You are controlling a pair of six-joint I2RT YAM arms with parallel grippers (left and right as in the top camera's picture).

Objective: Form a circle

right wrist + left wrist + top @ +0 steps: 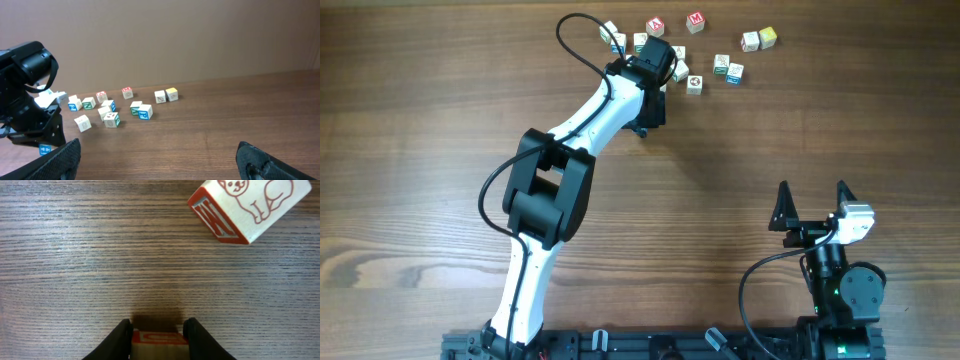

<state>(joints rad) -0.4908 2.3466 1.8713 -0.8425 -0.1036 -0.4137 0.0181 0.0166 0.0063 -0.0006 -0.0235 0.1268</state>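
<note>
while left gripper (159,330) clamps red-edged cube (160,340), cat cube (250,207) lies apart, ahead; right gripper (812,190) wide open.

Overhead looks straight down; left wrist close over the table (100,255); right wrist, low and far, shares overhead's cubes (145,112)

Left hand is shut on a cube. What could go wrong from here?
1. The left hand holds the red-edged cube near its fingertips; it may slip or twist.
2. The cat cube lies skewed close ahead; setting down there could knock it.
3. Loose cubes crowd the left arm; a sweep could scatter them.
</note>
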